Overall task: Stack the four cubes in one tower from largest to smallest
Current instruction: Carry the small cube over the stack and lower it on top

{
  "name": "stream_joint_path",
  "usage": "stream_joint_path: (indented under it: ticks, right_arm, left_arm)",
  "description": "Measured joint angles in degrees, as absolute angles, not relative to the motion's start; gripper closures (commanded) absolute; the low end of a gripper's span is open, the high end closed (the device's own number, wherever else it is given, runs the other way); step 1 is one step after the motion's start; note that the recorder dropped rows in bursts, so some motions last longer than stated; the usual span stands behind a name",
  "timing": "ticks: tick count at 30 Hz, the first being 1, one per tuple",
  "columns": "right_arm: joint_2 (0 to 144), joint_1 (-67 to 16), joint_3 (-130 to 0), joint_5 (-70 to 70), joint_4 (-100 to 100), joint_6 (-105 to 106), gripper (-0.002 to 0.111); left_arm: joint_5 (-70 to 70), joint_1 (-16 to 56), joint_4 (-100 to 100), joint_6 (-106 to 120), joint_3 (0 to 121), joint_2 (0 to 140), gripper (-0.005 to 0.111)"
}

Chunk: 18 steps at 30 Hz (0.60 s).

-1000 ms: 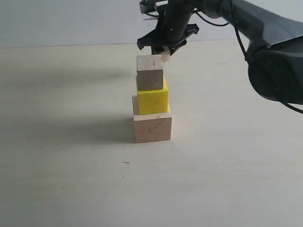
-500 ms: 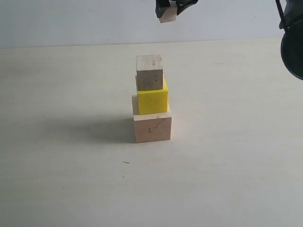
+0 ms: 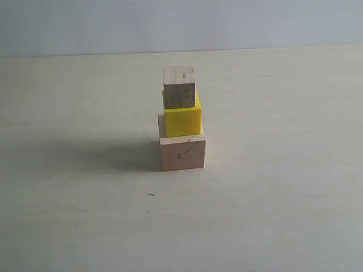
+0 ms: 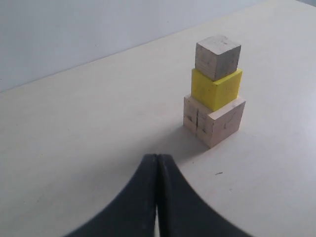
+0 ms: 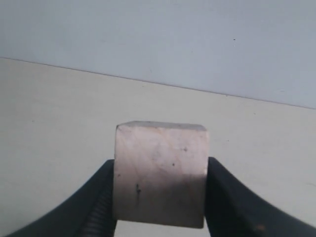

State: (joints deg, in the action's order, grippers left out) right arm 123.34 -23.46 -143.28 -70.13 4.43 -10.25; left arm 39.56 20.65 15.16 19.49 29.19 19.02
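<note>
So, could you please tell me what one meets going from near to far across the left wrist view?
The left gripper, shut → the tower of three cubes (large pale cube, yellow cube, small wooden cube, stacked upward) → the wall behind the table.

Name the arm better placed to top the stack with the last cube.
Right. The right jaws grip the tiniest cube; the left jaws are shut on nothing, apart from the three-cube stack.

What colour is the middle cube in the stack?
The middle cube is bright yellow, clearest in the exterior view.
</note>
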Motion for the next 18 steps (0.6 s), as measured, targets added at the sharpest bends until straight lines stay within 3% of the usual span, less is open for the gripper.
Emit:
stream_joint_path:
  ticks: [18]
  right_arm:
    - [111.60, -23.46, -129.86, -70.41, 3.22, -8.33, 0.108]
  left_arm:
    - [37.33, 20.65, 14.49, 19.79, 25.81, 8.81, 0.106]
